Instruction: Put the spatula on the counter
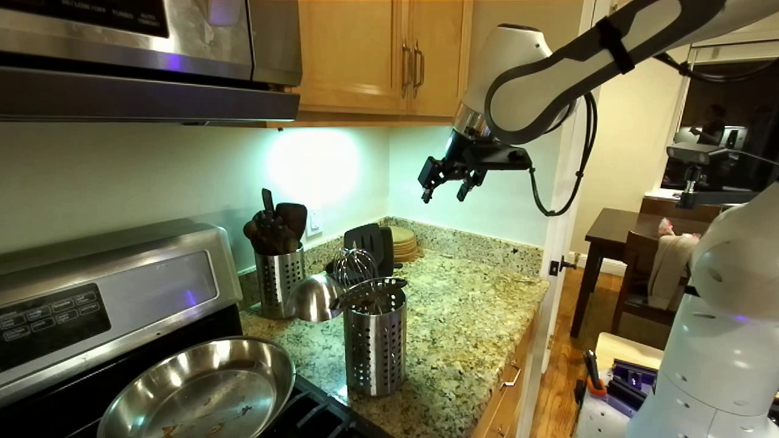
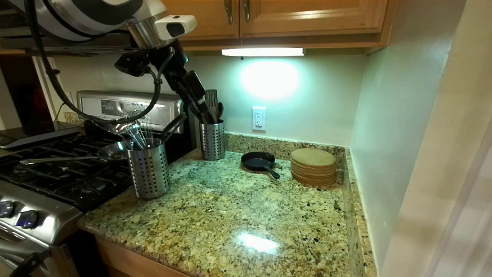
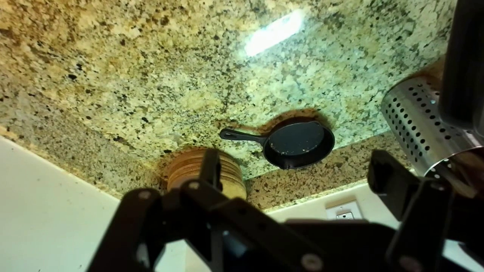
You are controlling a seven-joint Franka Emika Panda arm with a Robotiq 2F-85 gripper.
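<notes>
My gripper (image 1: 445, 194) is open and empty, high above the granite counter (image 1: 468, 298). In the wrist view its fingers (image 3: 297, 172) stand wide apart with nothing between them. A black spatula (image 1: 364, 243) shows its broad flat slotted head above the front steel holder. A second black flat head (image 1: 387, 252) stands just behind it. In an exterior view, dark slim shapes (image 2: 175, 127) lean out of the front holder (image 2: 149, 173), seen edge-on. Their handles are hidden. In the wrist view a dark blurred shape (image 3: 461, 75), which I cannot identify, fills the right edge.
A rear steel holder (image 2: 212, 142) with dark utensils stands near the wall. A small black skillet (image 2: 258, 161) and a stack of round tan plates (image 2: 313, 167) lie along the back. A ladle (image 1: 316, 298) and whisk (image 1: 355, 267) stick out of the front holder. A steel pan (image 1: 207, 389) sits on the stove.
</notes>
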